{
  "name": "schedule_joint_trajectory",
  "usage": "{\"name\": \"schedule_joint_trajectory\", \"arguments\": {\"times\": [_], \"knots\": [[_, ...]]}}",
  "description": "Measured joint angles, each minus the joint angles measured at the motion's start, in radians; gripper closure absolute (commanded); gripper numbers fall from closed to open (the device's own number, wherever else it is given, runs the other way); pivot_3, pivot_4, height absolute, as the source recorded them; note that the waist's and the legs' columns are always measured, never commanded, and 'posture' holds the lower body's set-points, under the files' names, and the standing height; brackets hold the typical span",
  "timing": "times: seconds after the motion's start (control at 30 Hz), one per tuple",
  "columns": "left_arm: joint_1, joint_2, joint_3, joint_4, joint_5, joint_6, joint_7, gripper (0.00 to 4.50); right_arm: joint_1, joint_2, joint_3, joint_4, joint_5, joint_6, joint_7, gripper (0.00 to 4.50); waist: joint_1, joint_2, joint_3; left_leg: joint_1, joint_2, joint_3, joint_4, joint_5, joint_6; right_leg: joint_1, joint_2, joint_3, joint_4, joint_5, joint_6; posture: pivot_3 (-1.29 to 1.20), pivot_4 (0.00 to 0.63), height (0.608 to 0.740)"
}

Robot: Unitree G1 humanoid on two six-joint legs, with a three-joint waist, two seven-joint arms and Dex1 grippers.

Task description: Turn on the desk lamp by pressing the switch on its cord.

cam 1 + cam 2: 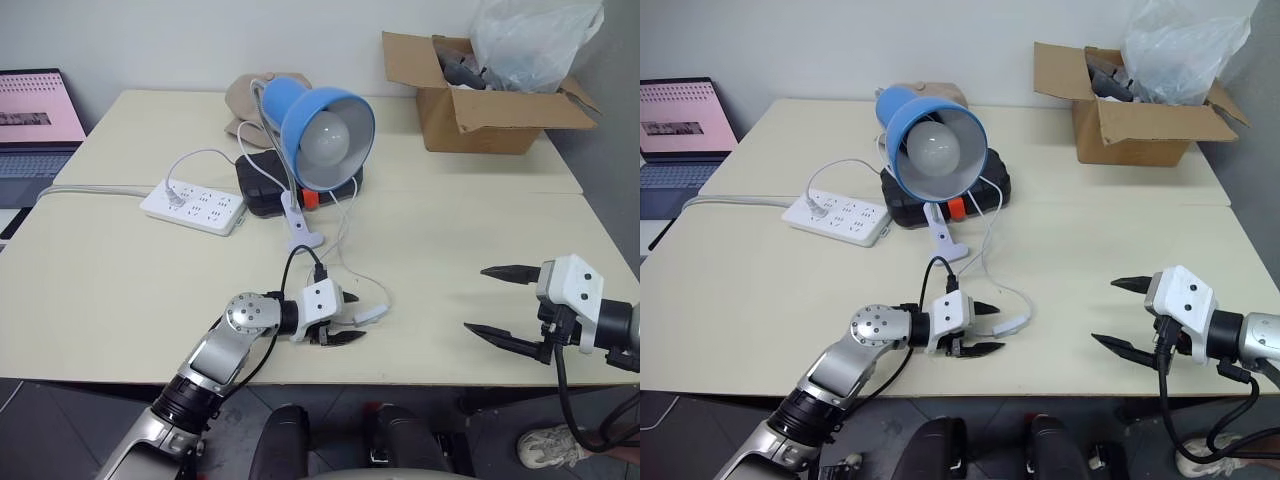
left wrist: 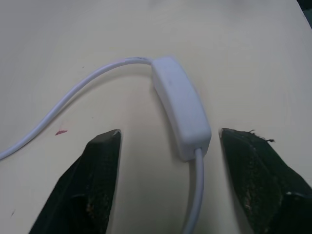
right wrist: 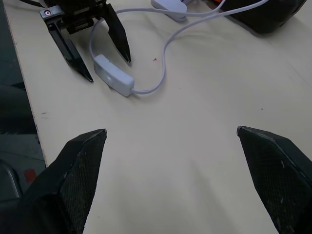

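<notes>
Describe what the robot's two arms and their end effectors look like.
The left arm is silver-grey metal with a round silver wrist joint and a black cable looping above it. Its left end effector has a white housing and two pointed black fingers. The right end effector matches it: a white block housing, two long tapered black fingers and a black cable hanging below the wrist.

Head cameras look down over the whole surface; each wrist camera peers closely along its fingers, both catching the switch.

Even, bright room light falls on the table; shadows are soft, and the left wrist view is slightly soft-focused.
</notes>
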State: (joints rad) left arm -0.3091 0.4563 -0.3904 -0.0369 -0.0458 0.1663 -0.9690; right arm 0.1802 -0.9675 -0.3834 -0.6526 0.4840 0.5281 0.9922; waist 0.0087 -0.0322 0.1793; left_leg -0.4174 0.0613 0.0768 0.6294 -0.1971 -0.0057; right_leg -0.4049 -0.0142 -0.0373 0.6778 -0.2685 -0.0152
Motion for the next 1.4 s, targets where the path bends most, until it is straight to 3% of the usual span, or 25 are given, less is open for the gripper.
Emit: {"name": "schedule_joint_trajectory", "arguments": {"times": [0.37, 0.5, 0.67, 0.9, 1.1, 1.4], "knots": [[-0.001, 0.000, -0.006, 0.005, 0.005, -0.007, -0.016, 4.09, -0.022, 0.001, 0.021, 0.000, -0.011, -0.016, -0.011, 0.00, -0.003, 0.000, 0.000, 0.000, 0.000, -0.001, 0.000, 0.000, 0.000, 0.000, 0.001, 0.000, 0.001, 0.000, 0.000, 0.00, 0.150, 0.740], [-0.013, 0.053, 0.020, 0.002, -0.010, -0.008, -0.048, 4.09, -0.073, 0.001, 0.073, -0.005, 0.001, -0.009, -0.011, 0.00, -0.008, 0.000, 0.000, 0.000, 0.001, -0.002, 0.000, 0.000, 0.000, 0.000, 0.001, -0.001, 0.001, 0.000, 0.000, 0.00, 0.150, 0.740], [-0.050, 0.116, 0.107, 0.002, -0.089, 0.010, -0.118, 4.09, -0.238, -0.002, 0.189, 0.001, 0.049, 0.079, -0.019, 0.00, -0.011, 0.000, 0.000, 0.000, 0.001, -0.002, 0.000, 0.000, 0.000, 0.000, 0.001, 0.000, 0.001, 0.000, 0.000, 0.00, 0.150, 0.740], [-0.072, 0.150, 0.165, -0.005, -0.233, 0.094, -0.229, 4.09, -0.541, 0.138, 0.472, 0.089, 0.047, 0.209, -0.063, 0.00, -0.011, 0.000, 0.000, -0.001, 0.001, -0.001, 0.000, 0.000, 0.000, -0.002, 0.001, 0.000, 0.001, -0.001, -0.001, 0.00, 0.150, 0.740], [-0.068, 0.169, 0.189, -0.009, -0.279, 0.153, -0.260, 4.09, -0.667, 0.241, 0.630, 0.183, 0.008, 0.237, -0.061, 0.00, -0.011, 0.000, 0.000, -0.002, 0.001, -0.001, 0.000, 0.000, 0.000, -0.002, 0.002, -0.001, 0.001, -0.001, -0.001, 0.00, 0.150, 0.740], [-0.067, 0.183, 0.192, -0.019, -0.287, 0.170, -0.264, 4.09, -0.763, 0.349, 0.743, 0.317, -0.039, 0.241, -0.046, 0.00, -0.011, 0.000, 0.000, -0.002, 0.001, -0.001, 0.000, 0.000, 0.000, -0.002, 0.001, 0.000, 0.001, -0.001, -0.001, 0.00, 0.150, 0.740]]}}
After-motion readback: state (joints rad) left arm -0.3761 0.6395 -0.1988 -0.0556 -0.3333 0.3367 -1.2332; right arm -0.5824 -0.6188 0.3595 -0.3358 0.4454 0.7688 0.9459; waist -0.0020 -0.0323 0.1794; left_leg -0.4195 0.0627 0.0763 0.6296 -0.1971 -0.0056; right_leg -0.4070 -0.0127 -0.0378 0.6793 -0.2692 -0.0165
